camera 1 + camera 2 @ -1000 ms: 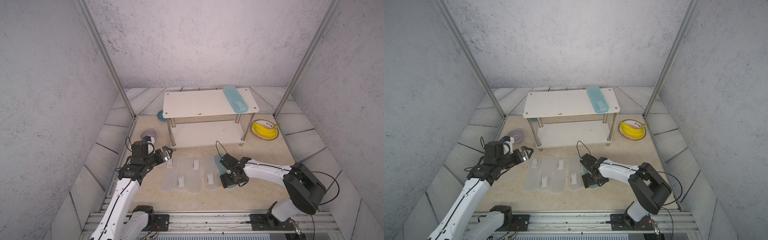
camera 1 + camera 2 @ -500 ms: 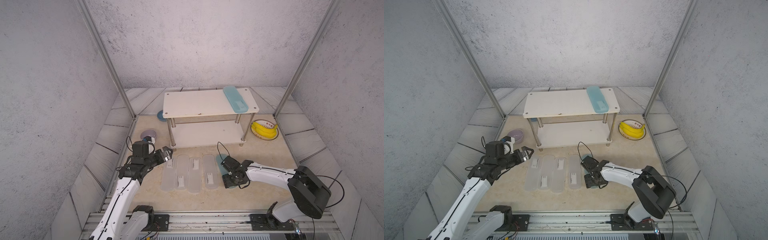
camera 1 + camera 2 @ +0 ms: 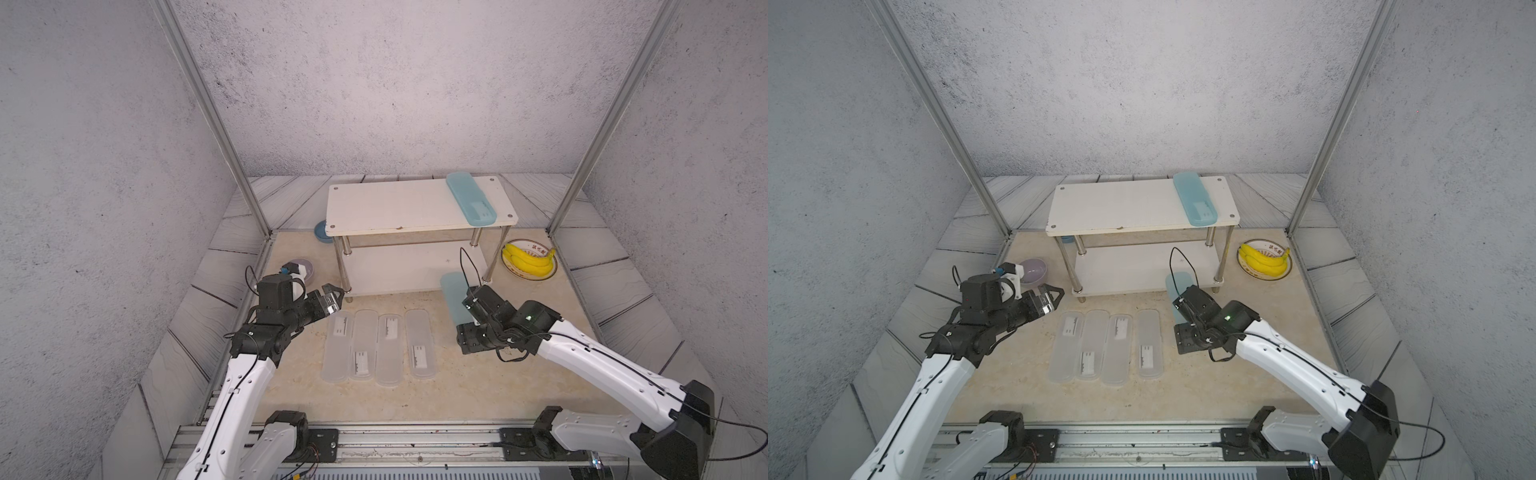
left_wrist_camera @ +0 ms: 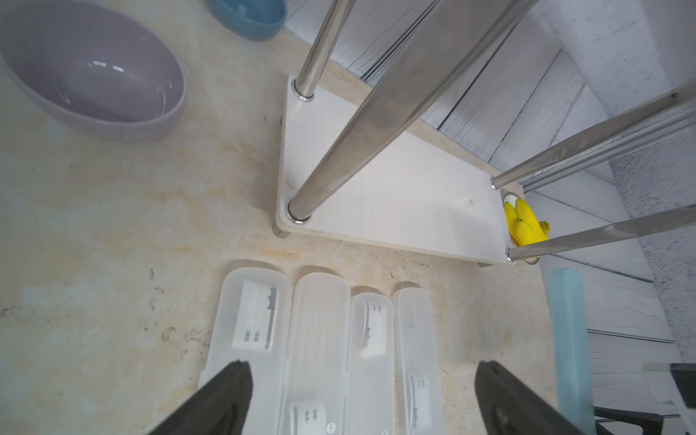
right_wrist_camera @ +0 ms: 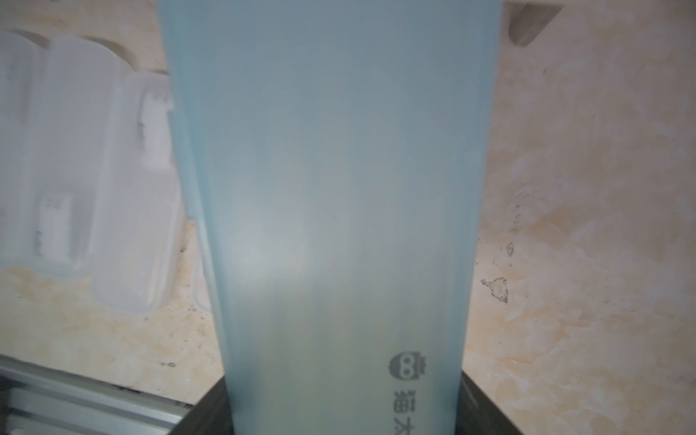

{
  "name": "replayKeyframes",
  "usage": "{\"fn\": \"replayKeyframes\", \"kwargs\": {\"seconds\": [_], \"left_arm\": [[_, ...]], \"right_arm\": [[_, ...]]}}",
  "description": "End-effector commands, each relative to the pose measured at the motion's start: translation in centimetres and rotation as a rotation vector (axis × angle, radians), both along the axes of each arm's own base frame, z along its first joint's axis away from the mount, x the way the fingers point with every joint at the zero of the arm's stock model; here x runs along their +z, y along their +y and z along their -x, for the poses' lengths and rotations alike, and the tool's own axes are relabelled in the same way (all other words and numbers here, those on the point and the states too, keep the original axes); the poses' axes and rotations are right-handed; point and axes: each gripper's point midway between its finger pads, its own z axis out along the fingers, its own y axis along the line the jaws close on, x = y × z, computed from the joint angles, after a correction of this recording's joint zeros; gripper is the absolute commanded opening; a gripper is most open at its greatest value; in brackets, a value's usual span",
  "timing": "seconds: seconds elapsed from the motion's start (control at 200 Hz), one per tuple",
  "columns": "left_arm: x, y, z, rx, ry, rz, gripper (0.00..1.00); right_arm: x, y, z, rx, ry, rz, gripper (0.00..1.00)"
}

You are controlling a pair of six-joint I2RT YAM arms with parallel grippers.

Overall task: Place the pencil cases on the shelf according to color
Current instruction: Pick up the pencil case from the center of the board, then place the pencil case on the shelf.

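Observation:
The shelf (image 3: pixel 395 208) stands at the back, and one teal-blue pencil case (image 3: pixel 471 203) lies across the right end of its top board. My right gripper (image 3: pixel 468 318) is shut on the near end of a second teal-blue case (image 3: pixel 455 295). It holds this case off the floor, with the far end pointing at the lower board (image 3: pixel 399 266). That case (image 5: pixel 331 188) fills the right wrist view. Several frosted white cases (image 3: pixel 378 347) lie side by side on the floor in front of the shelf. My left gripper (image 3: pixel 332 297) hovers open just left of them, with nothing between its fingers (image 4: pixel 226 399).
A plate of yellow bananas (image 3: pixel 528 259) sits right of the shelf. A purple bowl (image 3: pixel 305 266) is behind my left gripper, and a blue bowl (image 3: pixel 322 230) sits by the shelf's back left leg. Chrome legs (image 4: pixel 357 124) stand between the two boards.
My right gripper has narrowed onto the teal-blue case and raised it off the floor toward the shelf. The left arm has barely moved.

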Motion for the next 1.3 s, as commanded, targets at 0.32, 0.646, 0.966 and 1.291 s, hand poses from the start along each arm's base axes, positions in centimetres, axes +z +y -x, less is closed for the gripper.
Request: {"fn": "replayKeyframes", "kwargs": {"seconds": [0.32,0.646,0.966,1.291], "left_arm": [[7.4,-0.2,-0.2,-0.004,-0.189,0.021,0.99],[9.1,-0.7,-1.6,-0.021,-0.221,0.037,0.99],[8.4,-0.8,-2.0,-0.04,-0.212,0.005,0.99],[6.6,-1.4,-2.6,-0.061,-0.177,0.044,0.99]], "right_arm": [[13.5,0.9,-0.3,0.119,-0.238,-0.147,0.39],[21.3,3.5,-7.0,0.111,-0.402,-0.026,0.41],[23.6,7.1,-15.8,0.076,-0.493,-0.153,0.41],[24.5,8.5,-20.7,0.059,-0.578,-0.214,0.42]]}}
